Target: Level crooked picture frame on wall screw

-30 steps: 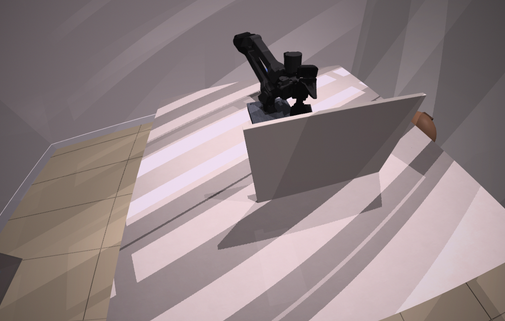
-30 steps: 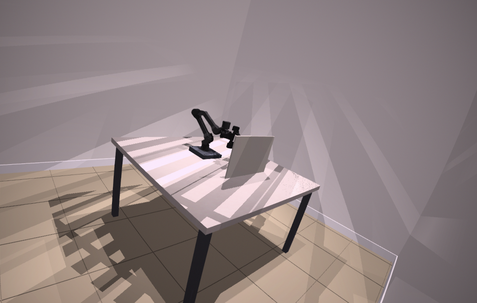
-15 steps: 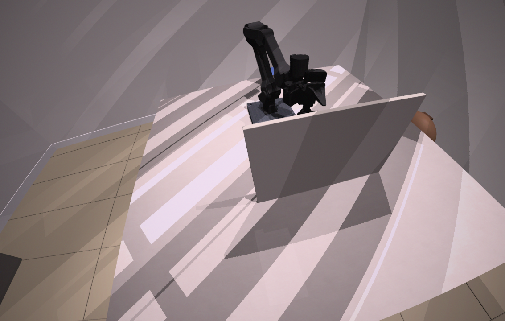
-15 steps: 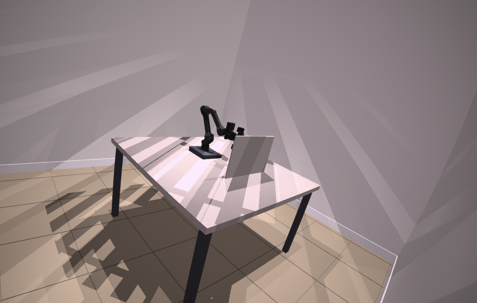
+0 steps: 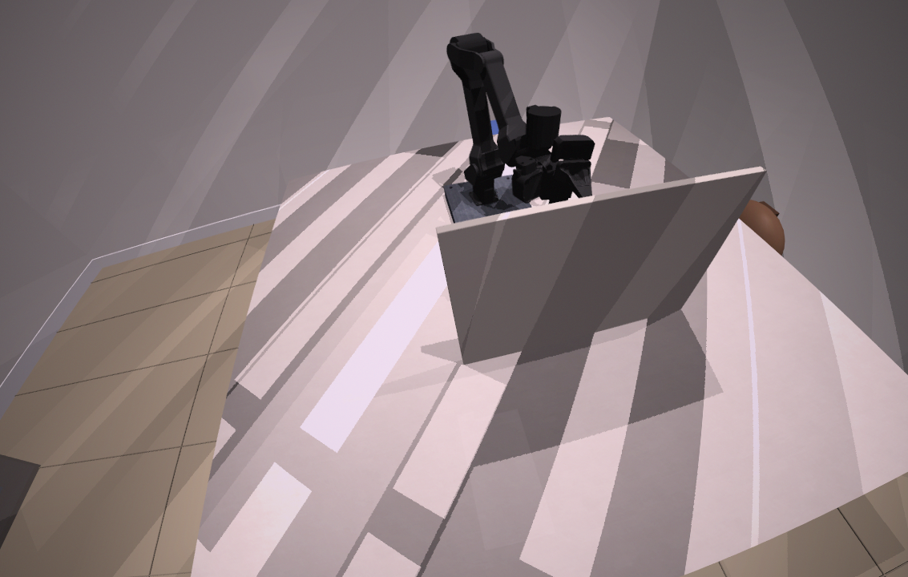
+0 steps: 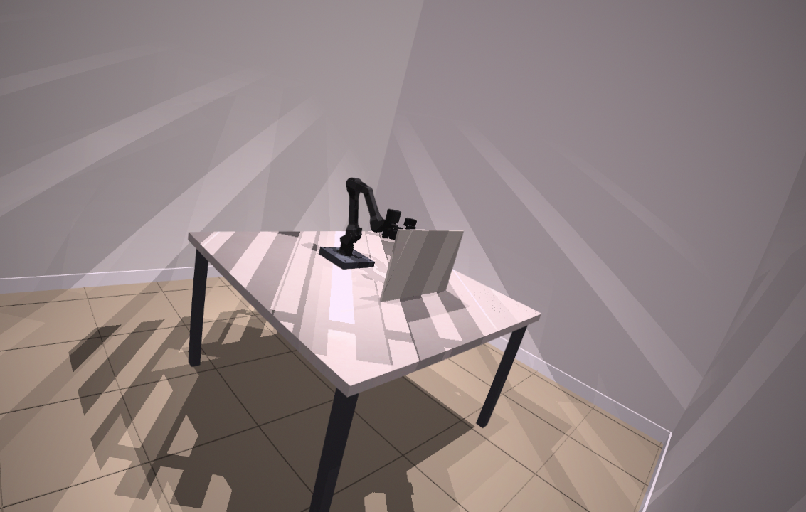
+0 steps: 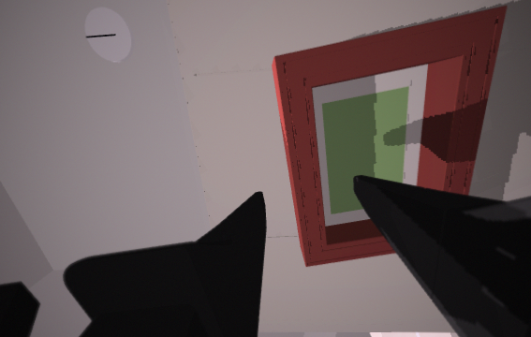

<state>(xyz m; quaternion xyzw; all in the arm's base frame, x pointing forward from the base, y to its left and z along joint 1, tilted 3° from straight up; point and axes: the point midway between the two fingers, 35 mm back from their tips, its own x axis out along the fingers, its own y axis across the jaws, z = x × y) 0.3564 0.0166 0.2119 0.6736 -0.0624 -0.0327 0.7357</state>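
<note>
The gripper (image 5: 556, 187) (image 6: 400, 226) (image 7: 307, 191) has its fingers moderately wide, with nothing between them. In the wrist view the red picture frame (image 7: 299, 140) sits on the pale panel (image 5: 586, 280) (image 6: 421, 264) (image 7: 237, 117), between two and three o'clock of centre; the panel hides it from the other two cameras.

One fingertip appears across the frame's green picture, the other outside its rim, toward eight o'clock from the frame's middle; contact cannot be told. Driving forward off-centre like this could push a tip into the picture and swing or knock the frame off its screw. Closing now might nip only one edge, or miss. Too high a lift could unhook the hidden strip, too low a one snag its notch. The slanted camera could also mislead about which side hangs high.
</note>
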